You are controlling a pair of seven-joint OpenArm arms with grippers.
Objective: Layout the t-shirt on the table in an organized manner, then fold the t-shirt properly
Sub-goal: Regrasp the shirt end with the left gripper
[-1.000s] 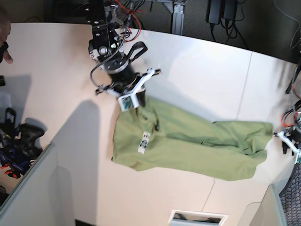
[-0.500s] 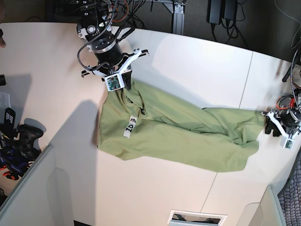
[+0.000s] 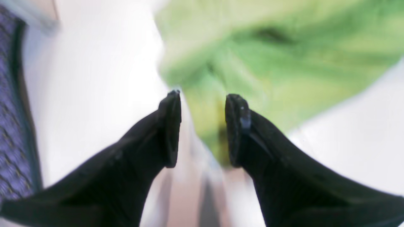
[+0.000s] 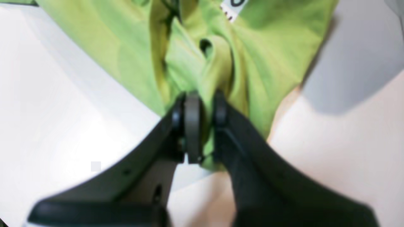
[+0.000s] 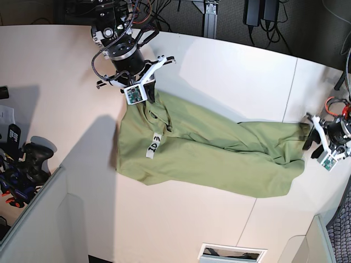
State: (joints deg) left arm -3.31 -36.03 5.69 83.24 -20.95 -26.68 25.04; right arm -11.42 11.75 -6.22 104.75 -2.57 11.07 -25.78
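White tag (image 5: 153, 145) on the t-shirt (image 5: 219, 159) reads "ID 3"; right end effector (image 4: 202, 126) clamped on its fabric; left end effector (image 3: 202, 129) apart

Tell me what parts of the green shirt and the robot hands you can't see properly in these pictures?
- Left wrist view: the t-shirt is blurred, so whether cloth lies between the open left gripper fingers is unclear.
- Base view: the right gripper sits behind its own camera mount.
- Right wrist view: the white tag is cut off by the top edge.
- Base view: the shirt's sleeves are lost in folds.
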